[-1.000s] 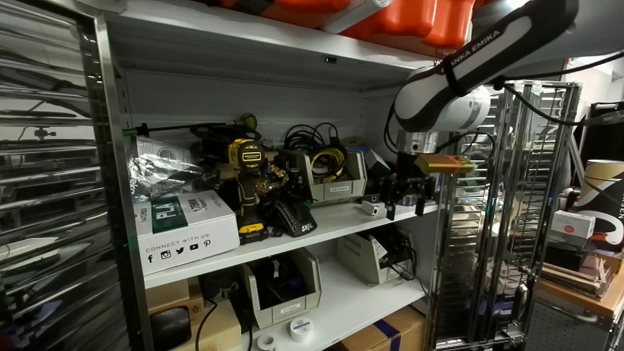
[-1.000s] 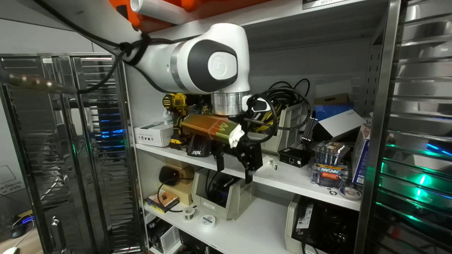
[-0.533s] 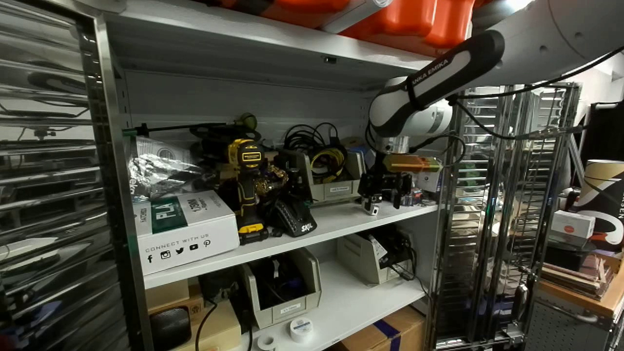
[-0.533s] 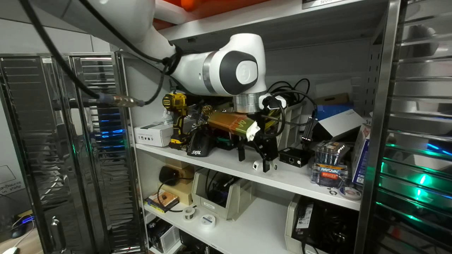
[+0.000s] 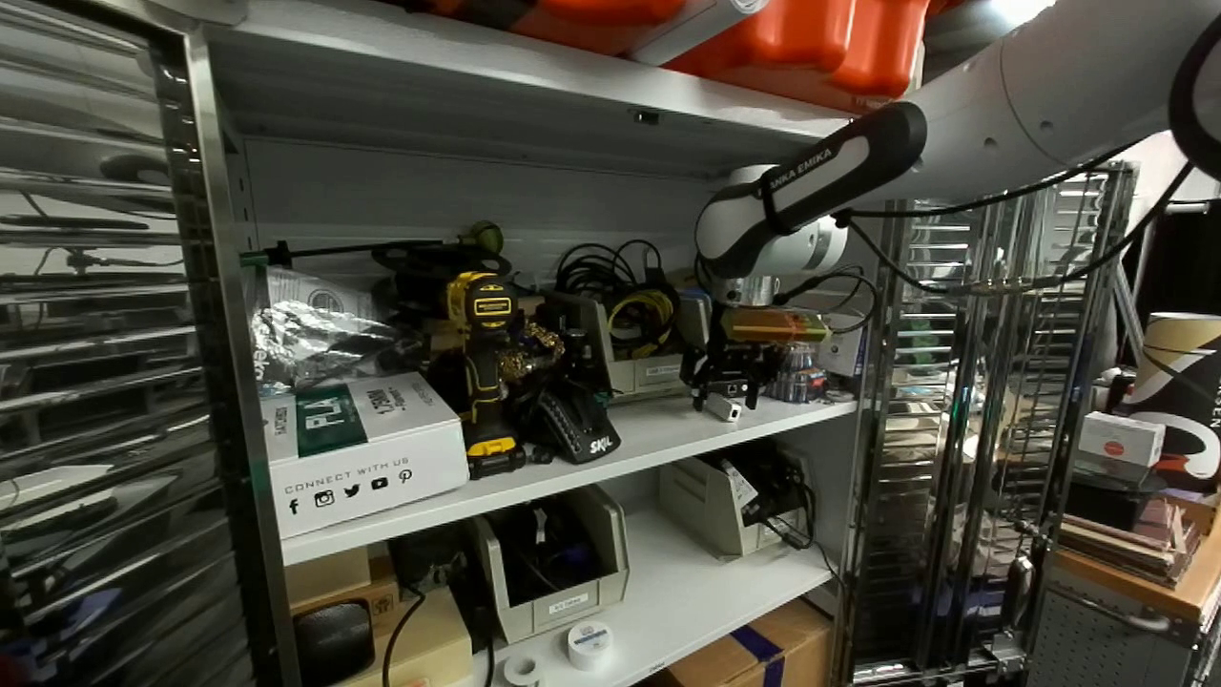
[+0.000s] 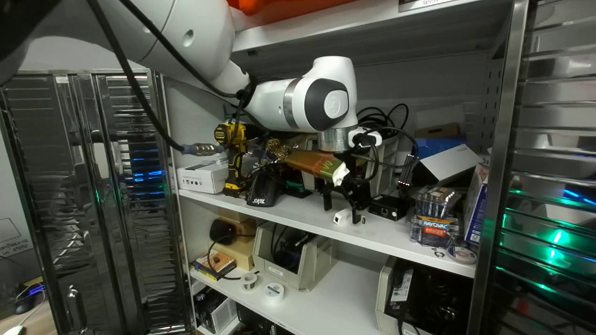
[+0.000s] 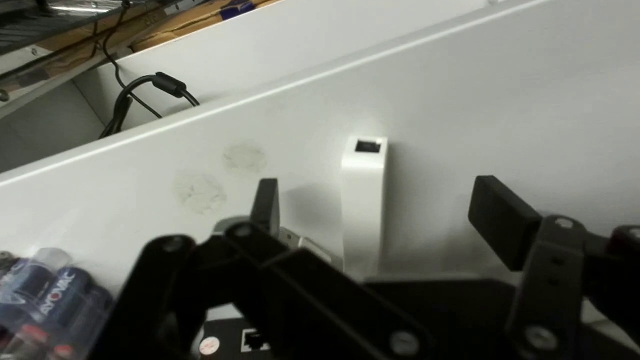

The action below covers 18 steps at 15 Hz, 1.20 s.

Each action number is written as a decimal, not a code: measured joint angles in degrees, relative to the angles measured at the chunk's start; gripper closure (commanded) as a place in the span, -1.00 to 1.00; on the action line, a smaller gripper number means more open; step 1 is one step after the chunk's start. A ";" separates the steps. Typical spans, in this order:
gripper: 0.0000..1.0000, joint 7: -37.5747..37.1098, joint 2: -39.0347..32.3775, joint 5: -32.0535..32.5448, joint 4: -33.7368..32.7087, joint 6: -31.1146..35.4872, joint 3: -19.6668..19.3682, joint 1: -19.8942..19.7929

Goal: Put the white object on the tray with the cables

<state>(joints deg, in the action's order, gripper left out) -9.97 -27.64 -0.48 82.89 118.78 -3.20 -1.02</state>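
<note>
From left to right along a white shelf (image 5: 658, 426), a white-and-green box (image 5: 367, 463) is lying at the left end, with a crumpled silver bag (image 5: 317, 324) showing just above it. Next, a yellow-and-black drill (image 5: 485, 367) is standing upright, and a black charger (image 5: 577, 425) is resting just beside it. On the lower shelf (image 5: 658, 582), a bin (image 5: 534, 615) is holding dark items (image 5: 548, 549). Farther along and set back, a pale tray (image 5: 631, 377) is holding coiled black and yellow cables (image 5: 641, 303). Right of the tray and apart from it, near the front edge, a small white adapter (image 5: 724, 409) is lying on the shelf. The robot's gripper (image 7: 382, 210) is hanging just at the adapter, its fingers spread apart. In the wrist view, the adapter is showing between the two black pads (image 7: 500, 215), with a gap on either side. A small black box (image 6: 390, 204) is sitting farther back, near the adapter. At the right end, packs of batteries (image 6: 435, 230) are standing.
</note>
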 measured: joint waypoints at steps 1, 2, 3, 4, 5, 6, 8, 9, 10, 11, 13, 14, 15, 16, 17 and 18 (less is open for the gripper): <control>-0.06 0.00 -0.44 -0.04 -0.83 -0.69 0.00 0.00; 0.09 0.00 -0.78 -0.09 -1.54 -1.43 0.00 -0.01; 0.22 0.00 -0.94 -0.10 -1.97 -2.10 0.00 -0.01; 0.39 0.00 -0.98 -0.10 -2.29 -2.84 0.00 -0.03; 0.53 0.00 -0.98 -0.10 -2.49 -3.47 0.00 -0.06; 0.71 0.01 -0.98 -0.10 -2.64 -4.07 0.00 -0.13; 0.86 0.02 -0.97 -0.10 -2.76 -5.10 -0.01 -0.40; 0.82 0.02 -0.97 -0.10 -2.76 -5.59 -0.03 -0.61; 0.76 0.02 -0.90 -0.10 -2.74 -6.02 -0.06 -0.83; 0.76 0.02 -0.67 -0.10 -2.46 -6.18 -0.15 -0.98; 0.76 0.03 0.33 0.03 -0.96 -6.14 -0.29 -1.05; 0.76 0.08 1.40 0.33 0.63 -5.84 -0.29 -0.99; 0.76 0.14 2.91 0.78 2.93 -5.05 -0.27 -0.83; 0.76 0.14 4.62 1.72 5.70 -3.45 -0.26 -0.52; 0.76 0.14 6.41 2.90 8.72 -1.26 -0.23 -0.09; 0.76 0.13 8.26 4.15 11.81 1.55 -0.18 0.41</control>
<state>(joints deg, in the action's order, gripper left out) -9.84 -19.39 3.67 94.70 120.33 -3.38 -0.62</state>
